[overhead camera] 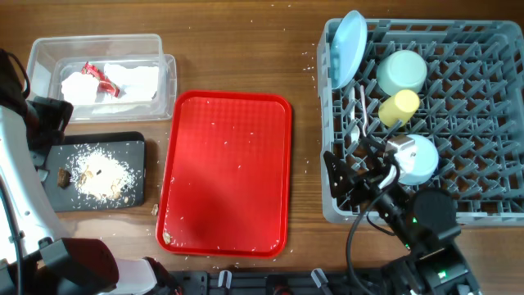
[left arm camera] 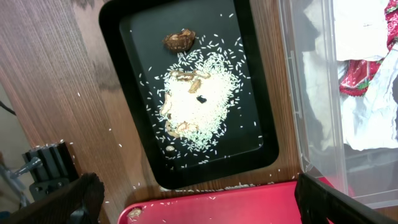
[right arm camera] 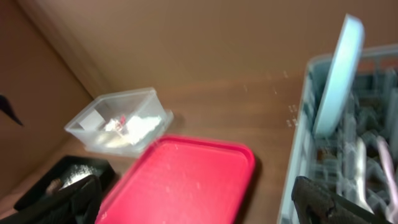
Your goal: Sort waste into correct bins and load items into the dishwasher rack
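The plate (overhead camera: 348,45) stands on edge in the rack (overhead camera: 479,90), beside the green bowl (overhead camera: 401,71), yellow cup (overhead camera: 399,106), blue bowl (overhead camera: 419,160) and white cutlery (overhead camera: 358,111). Napkins (overhead camera: 135,82) and a wrapper (overhead camera: 102,78) lie in the clear tub (overhead camera: 49,45). Rice (left arm camera: 199,106) covers the black tray (left arm camera: 134,74). Stray grains dot the red tray (overhead camera: 229,156) on the bench (overhead camera: 246,49). The left gripper (left arm camera: 199,186) and right gripper (right arm camera: 196,193) both have their jaws spread and empty.

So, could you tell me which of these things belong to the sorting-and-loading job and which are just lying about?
Job: clear tub holding napkins and snack wrapper; black tray with rice crumbs; dishwasher rack holding light blue plate, pale green bowl, yellow cup, light blue bowl, white cutlery; red tray.
Lying about: stray grains.
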Available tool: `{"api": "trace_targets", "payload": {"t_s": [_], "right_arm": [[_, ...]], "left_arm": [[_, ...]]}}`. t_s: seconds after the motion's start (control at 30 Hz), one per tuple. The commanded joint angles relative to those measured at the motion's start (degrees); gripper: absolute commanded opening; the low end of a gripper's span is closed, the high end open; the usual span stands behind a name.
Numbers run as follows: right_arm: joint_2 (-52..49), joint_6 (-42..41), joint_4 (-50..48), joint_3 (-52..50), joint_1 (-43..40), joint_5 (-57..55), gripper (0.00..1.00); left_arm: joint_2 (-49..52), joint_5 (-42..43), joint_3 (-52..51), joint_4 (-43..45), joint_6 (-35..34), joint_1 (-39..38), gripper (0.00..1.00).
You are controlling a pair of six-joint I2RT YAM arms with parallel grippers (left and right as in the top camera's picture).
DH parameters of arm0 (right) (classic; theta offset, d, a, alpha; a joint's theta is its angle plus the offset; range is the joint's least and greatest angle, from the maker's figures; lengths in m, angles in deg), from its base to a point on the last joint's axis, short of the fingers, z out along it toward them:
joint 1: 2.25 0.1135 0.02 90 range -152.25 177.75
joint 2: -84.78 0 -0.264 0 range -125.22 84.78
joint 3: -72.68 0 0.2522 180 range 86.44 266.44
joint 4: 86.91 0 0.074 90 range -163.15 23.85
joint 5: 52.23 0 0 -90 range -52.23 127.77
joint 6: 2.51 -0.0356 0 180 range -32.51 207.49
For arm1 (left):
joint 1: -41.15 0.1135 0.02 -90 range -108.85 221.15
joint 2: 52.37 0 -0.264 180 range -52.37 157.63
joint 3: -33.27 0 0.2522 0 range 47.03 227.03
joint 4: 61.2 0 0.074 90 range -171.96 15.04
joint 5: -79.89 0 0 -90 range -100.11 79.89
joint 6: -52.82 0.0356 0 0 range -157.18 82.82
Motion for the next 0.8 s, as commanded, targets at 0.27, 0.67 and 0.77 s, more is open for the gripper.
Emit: {"api": "trace_targets", "payload": {"t_s": [0.27,0.67,0.77], "right_arm": [[17.3,2.2,-6.1,-14.2,-10.1,2.0,1.00],[23.3,15.5,-11.1,-21.7,-23.7,1.6,1.00],[23.3,17.0,-7.3,-21.7,-27.2,1.3,1.00]], "left_arm": [[0.2,-1.0,0.0,0.0,0.5,0.2,1.00],[0.2,-1.0,0.0,0.0,0.5,0.2,1.00],[0.2,-1.0,0.0,0.0,0.5,0.2,1.00]]}}
